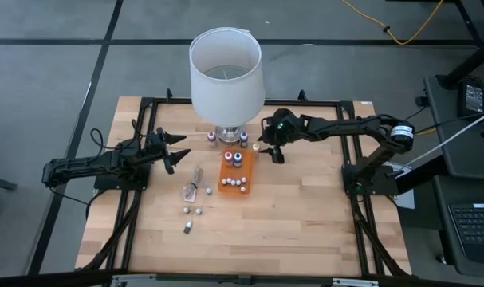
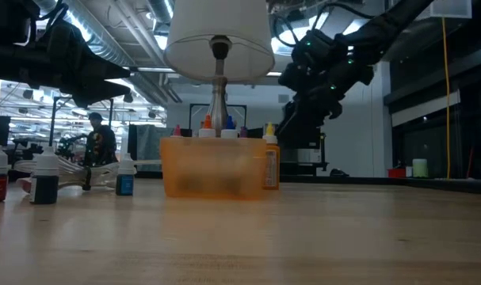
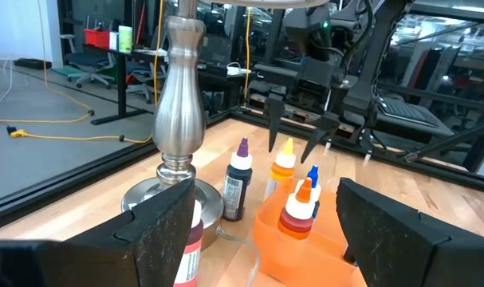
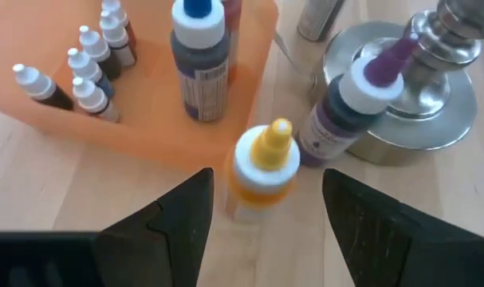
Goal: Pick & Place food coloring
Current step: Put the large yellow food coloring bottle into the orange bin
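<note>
The food coloring is scattered. Tiny dropper bottles (image 1: 238, 183) stand on the orange tray (image 1: 245, 191) beside two larger ones with orange and blue tips (image 1: 234, 159). Several loose tiny bottles (image 1: 192, 211) lie on the table nearer the front. A yellow-capped bottle (image 4: 263, 163) stands upright on the wood beside the tray. My right gripper (image 4: 265, 203) is open above it, one finger on each side, not touching. My left gripper (image 1: 174, 151) is open, left of the lamp, facing the tray (image 3: 305, 255).
A lamp with a white shade (image 1: 226, 76) and a steel base (image 4: 421, 88) stands just beyond the tray. Purple-capped bottles (image 4: 345, 112) (image 1: 212, 138) stand by its base. A tied bundle of cord (image 1: 195, 185) lies left of the tray. Bare wood lies toward the near and right edges.
</note>
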Available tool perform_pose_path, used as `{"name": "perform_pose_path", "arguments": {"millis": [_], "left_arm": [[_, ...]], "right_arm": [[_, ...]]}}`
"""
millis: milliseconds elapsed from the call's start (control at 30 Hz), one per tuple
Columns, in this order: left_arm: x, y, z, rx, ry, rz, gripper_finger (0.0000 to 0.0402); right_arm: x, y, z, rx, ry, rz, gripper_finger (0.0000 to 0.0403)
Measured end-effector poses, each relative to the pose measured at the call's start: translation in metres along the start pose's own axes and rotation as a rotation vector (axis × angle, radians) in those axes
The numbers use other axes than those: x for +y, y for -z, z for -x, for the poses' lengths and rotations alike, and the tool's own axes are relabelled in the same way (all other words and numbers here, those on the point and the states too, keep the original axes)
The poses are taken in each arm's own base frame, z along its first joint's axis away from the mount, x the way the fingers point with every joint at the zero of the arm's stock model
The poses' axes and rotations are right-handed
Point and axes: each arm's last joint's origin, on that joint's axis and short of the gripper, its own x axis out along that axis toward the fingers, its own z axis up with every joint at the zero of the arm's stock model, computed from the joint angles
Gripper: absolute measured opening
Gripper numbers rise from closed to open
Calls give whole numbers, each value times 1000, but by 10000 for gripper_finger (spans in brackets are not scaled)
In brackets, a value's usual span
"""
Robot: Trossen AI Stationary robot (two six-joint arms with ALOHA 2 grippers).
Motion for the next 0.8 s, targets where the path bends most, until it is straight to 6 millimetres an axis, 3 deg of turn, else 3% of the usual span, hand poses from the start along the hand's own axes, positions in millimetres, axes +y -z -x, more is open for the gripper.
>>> {"name": "perform_pose_path", "arguments": {"millis": [333, 800], "left_arm": [[0, 0, 0, 0, 0, 0, 294], [0, 0, 0, 0, 1, 0, 294]], "right_arm": [[-5, -8, -12, -8, -20, -3, 216], [-3, -6, -13, 10, -36, -38, 121]]}}
